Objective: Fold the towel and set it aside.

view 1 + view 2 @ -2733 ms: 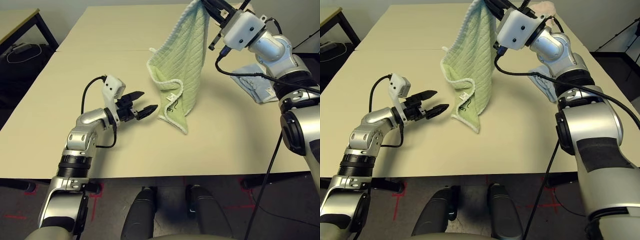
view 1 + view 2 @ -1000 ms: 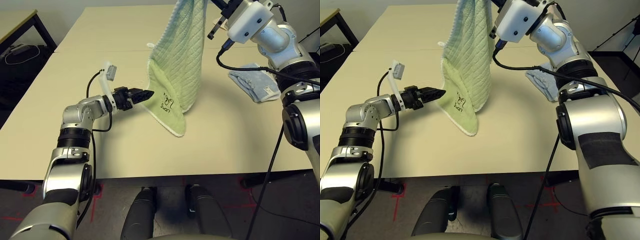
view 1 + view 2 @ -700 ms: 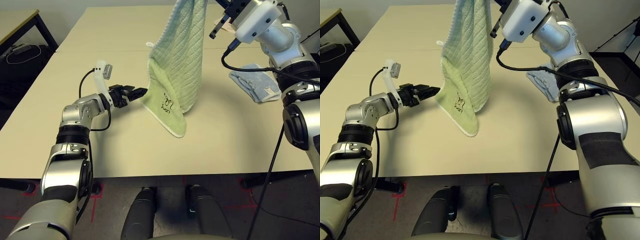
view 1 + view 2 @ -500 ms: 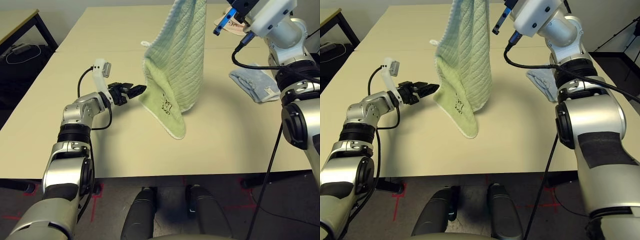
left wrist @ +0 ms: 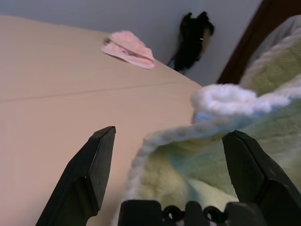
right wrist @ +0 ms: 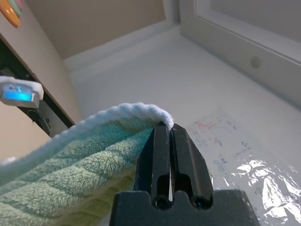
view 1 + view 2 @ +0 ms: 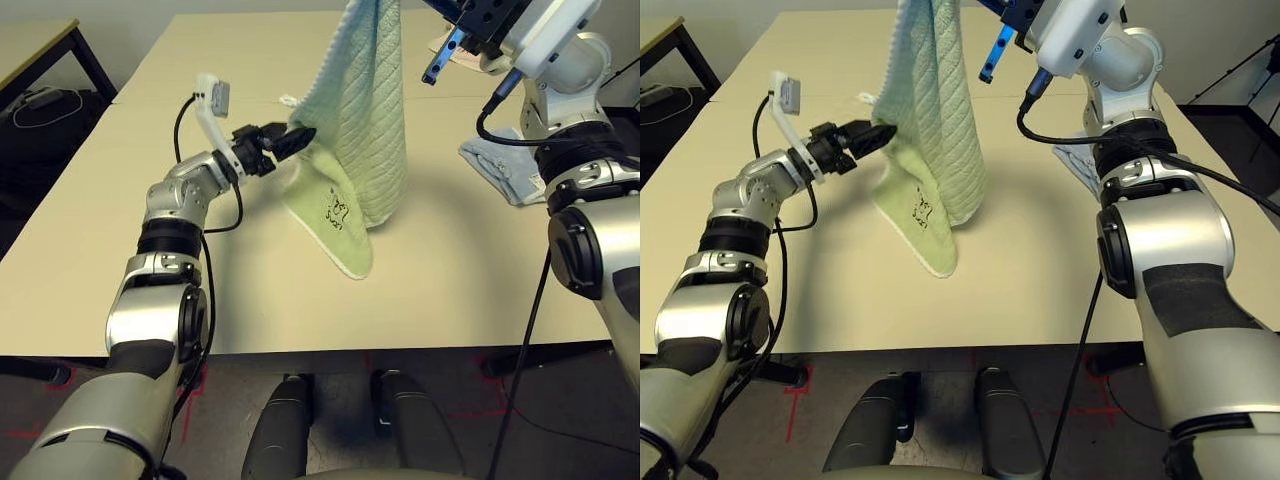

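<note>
Three towels: one light green towel point(image 7: 362, 110) hangs clamped in the right gripper point(image 6: 168, 134) at twelve o'clock. One light blue towel point(image 7: 505, 168) lies at three, one pink towel point(image 5: 128, 48) beyond. Left gripper point(image 5: 169, 150) gapes wide, straddling the green towel's edge.

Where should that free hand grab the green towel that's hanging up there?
Probably the towel's white-edged side corner, which juts out toward the left gripper. The right gripper pinches the top corner, so the cloth hangs in a drape. Coming in level from the robot's left, the open fingers already straddle that rolled edge; closing there would let both arms spread the towel flat.
</note>
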